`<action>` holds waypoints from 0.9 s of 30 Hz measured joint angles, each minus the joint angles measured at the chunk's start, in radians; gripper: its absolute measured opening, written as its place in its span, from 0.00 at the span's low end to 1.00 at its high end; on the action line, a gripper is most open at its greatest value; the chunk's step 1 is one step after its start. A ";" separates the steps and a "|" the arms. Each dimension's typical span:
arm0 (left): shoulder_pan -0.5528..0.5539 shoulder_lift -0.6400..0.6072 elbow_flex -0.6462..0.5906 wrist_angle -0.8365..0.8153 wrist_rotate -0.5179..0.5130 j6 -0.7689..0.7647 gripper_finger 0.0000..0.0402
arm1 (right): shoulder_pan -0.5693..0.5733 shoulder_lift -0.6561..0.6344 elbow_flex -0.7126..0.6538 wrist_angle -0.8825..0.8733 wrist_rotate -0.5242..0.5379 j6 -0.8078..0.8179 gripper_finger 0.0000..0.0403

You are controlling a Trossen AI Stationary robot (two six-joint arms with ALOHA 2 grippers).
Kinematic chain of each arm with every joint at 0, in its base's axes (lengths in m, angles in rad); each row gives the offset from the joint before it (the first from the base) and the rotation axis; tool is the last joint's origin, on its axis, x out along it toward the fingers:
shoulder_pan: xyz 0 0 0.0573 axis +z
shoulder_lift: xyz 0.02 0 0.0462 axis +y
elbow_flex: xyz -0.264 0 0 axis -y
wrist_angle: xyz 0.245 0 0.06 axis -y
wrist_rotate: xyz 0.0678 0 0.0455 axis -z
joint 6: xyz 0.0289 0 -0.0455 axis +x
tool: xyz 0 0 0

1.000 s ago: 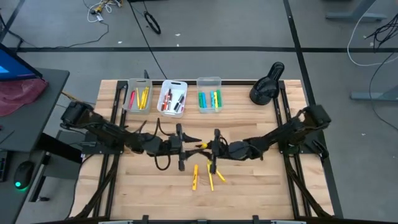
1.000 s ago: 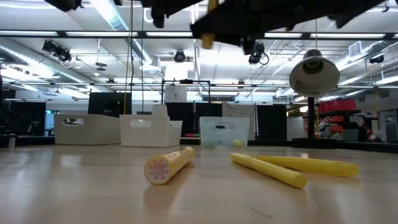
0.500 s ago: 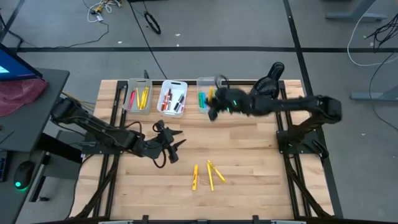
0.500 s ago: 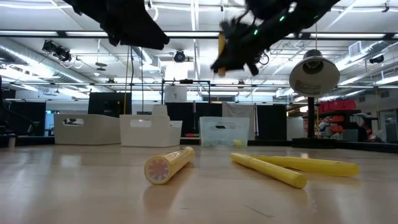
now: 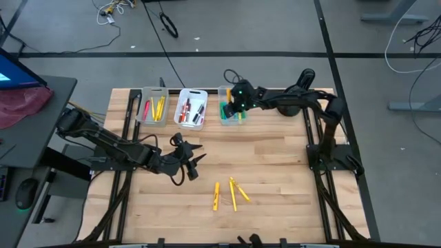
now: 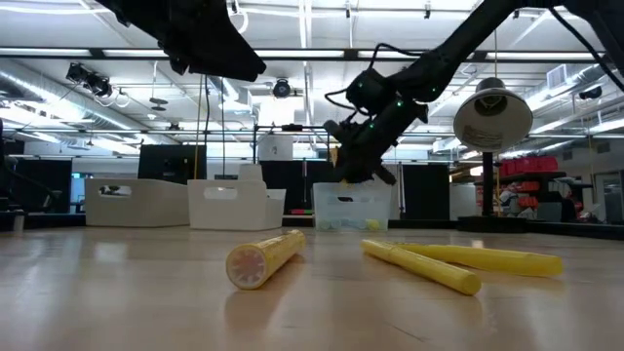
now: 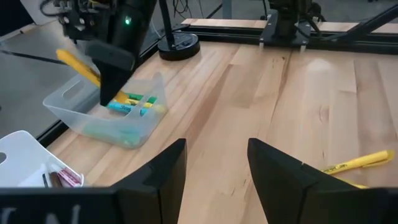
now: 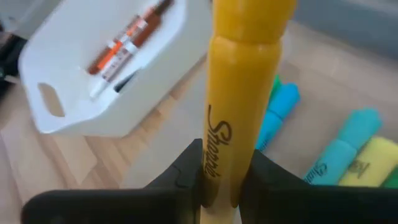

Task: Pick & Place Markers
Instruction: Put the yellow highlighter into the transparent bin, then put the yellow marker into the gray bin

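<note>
Three yellow markers [image 5: 232,195] lie flat on the wooden table near its middle, and show in the low view as well [image 6: 419,265]. At the far edge stand three bins with markers in them: a left one [image 5: 151,105], a white one [image 5: 192,108] and a clear one [image 5: 231,114]. My right gripper [image 5: 236,102] hangs over the clear bin, shut on another yellow marker [image 8: 249,93]. My left gripper [image 5: 194,160] hovers open above the table, left of the middle, with nothing between its fingers [image 7: 161,180]. My right gripper pinches the yellow marker's barrel [image 8: 225,163] between its two fingers. The fingers slant down from the table's right side and lie across the marker. The marker is lifted clear and tilted above the clear bin [image 7: 106,115], one end [image 7: 68,59] sticking out past the fingers.
A black desk lamp [image 5: 295,96] stands at the far right corner, close behind my right arm. Black rails run along the table's left and right sides. Bare wood lies between the bins and the loose markers.
My right gripper has swung from the table's middle to the far edge, carrying the yellow marker and turning as it went; it now hangs over the clear bin. My left gripper drew back a little toward the table's left edge and turned, then kept still.
</note>
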 joint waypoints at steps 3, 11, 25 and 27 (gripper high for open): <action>0.000 0.000 0.000 0.000 0.000 0.000 0.44 | -0.002 0.015 0.000 -0.011 -0.003 0.022 0.21; -0.002 0.000 0.000 0.001 0.000 -0.005 0.44 | -0.005 0.021 0.000 -0.078 -0.005 0.045 0.29; -0.002 0.000 0.000 0.001 0.002 -0.012 0.44 | -0.002 -0.106 0.000 -0.090 0.001 -0.093 0.24; -0.002 0.000 0.000 0.001 0.002 -0.012 0.44 | 0.026 -0.166 0.000 -0.098 0.019 -0.135 0.23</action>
